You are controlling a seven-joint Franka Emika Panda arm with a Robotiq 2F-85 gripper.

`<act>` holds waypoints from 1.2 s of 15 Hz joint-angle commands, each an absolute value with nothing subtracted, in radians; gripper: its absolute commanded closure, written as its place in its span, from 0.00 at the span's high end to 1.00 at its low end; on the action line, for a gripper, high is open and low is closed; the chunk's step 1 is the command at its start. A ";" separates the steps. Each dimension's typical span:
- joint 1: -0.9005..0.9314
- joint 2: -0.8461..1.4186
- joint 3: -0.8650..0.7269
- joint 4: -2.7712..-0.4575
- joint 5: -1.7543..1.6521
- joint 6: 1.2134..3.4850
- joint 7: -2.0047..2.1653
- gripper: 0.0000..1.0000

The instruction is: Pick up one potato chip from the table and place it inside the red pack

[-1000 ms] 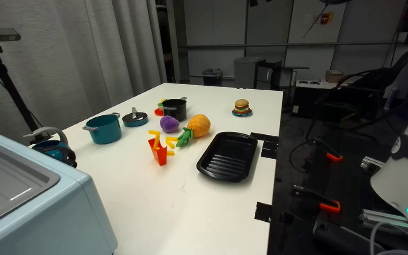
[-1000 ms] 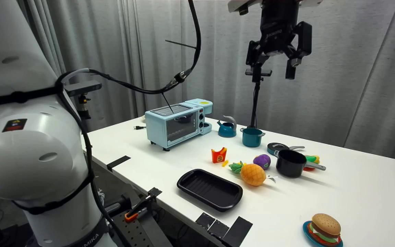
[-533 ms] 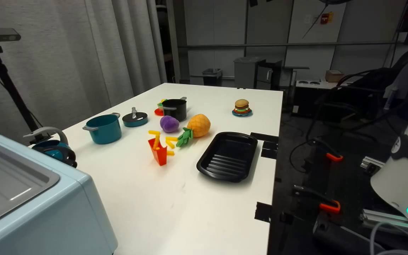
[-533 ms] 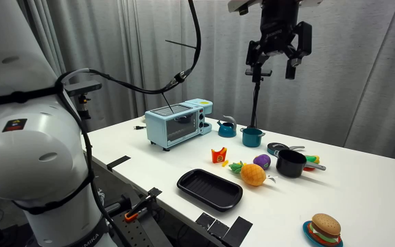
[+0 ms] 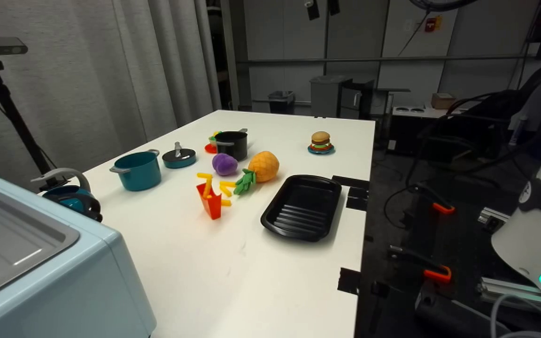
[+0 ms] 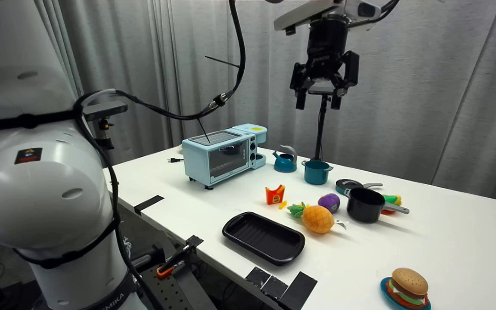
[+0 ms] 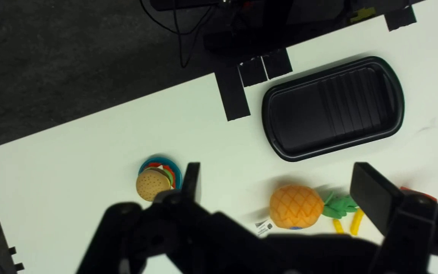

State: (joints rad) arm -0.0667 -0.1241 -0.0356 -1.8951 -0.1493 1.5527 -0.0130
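Several yellow potato chips (image 5: 226,191) (toy strips, by their look) lie on the white table (image 5: 251,286) near the upright red pack (image 5: 212,207), some between it and the toy pineapple (image 5: 264,166); more strips (image 5: 208,184) stick out of the pack's mouth; the gripper (image 6: 318,102) hangs well above the table, its fingers (image 7: 373,198) spread wide and grasping nothing, so the step is judged to be the approach. Risks: in the wrist view one finger hides most of the pack, so a descent steered by that view alone could topple it; the pineapple's green leaves (image 5: 245,182) sit close beside the chips, and a grasp slightly off line might pinch those instead; the chips look slender, so fingers halted too high could miss; the pack's narrow mouth, already partly filled, could make a chip catch on the rim and drop outside.
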 commanded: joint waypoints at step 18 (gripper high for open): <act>0.055 0.241 0.065 -1.760 0.142 2.055 0.063 1.00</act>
State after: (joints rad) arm 0.0432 0.2319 0.0559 -1.7344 0.1093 1.9697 0.0458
